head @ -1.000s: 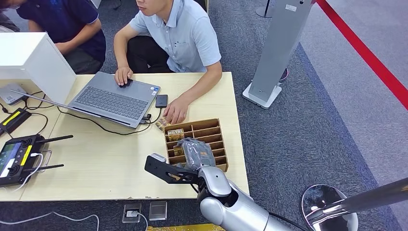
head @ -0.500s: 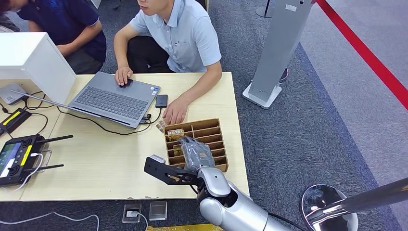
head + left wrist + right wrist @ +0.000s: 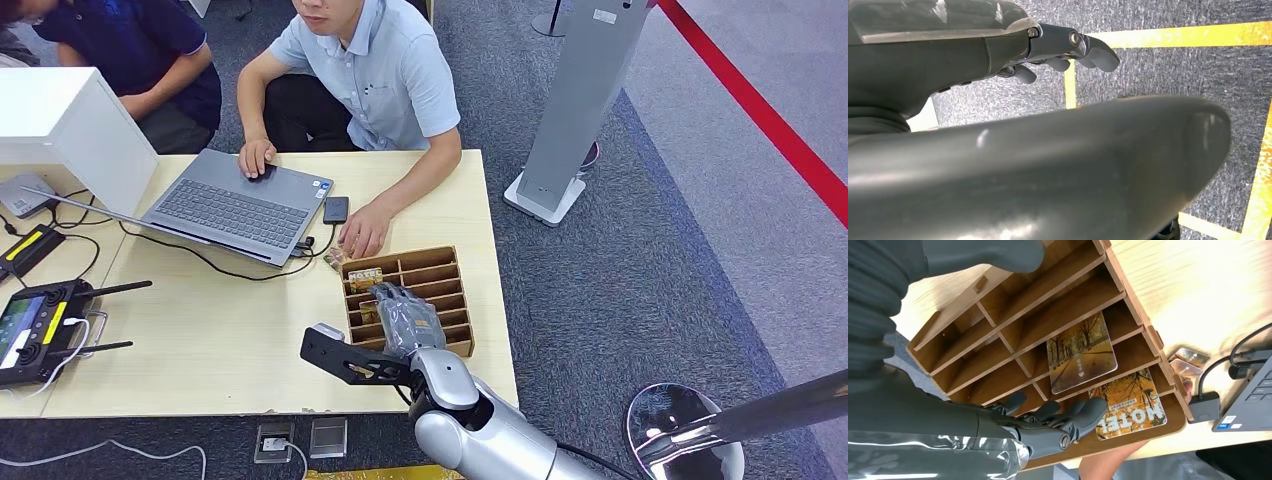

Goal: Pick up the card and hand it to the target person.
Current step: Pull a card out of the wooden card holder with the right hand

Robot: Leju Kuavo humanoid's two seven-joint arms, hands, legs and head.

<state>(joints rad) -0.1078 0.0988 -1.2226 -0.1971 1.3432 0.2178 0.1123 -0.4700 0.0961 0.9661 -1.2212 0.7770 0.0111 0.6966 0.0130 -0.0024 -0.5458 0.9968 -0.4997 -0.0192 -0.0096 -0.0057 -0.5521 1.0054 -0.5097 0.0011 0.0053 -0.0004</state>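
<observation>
A wooden slotted rack point(image 3: 435, 270) lies on the table's right part. In its slots lie a "HOTEL" card point(image 3: 364, 275) point(image 3: 1129, 408) and a card with autumn trees point(image 3: 1081, 353). My right hand point(image 3: 405, 318) point(image 3: 1048, 426) hovers over the rack with its fingers spread, their tips just short of both cards, and it holds nothing. The person in the light blue shirt point(image 3: 385, 70) sits across the table, one hand point(image 3: 365, 232) resting at the rack's far edge. My left hand point(image 3: 1068, 50) hangs over the carpet, fingers loosely bent and holding nothing.
A laptop point(image 3: 235, 205) with cables and a small black box lie beyond the rack. A remote controller point(image 3: 35, 325) and a white box point(image 3: 70, 130) stand at the left. A second person point(image 3: 140, 50) sits at the far left. A grey stand point(image 3: 575, 110) rises right of the table.
My right hand has edged slightly forward over the rack toward the cards, fingers spreading a little. The cards and the person's hand have stayed put.
</observation>
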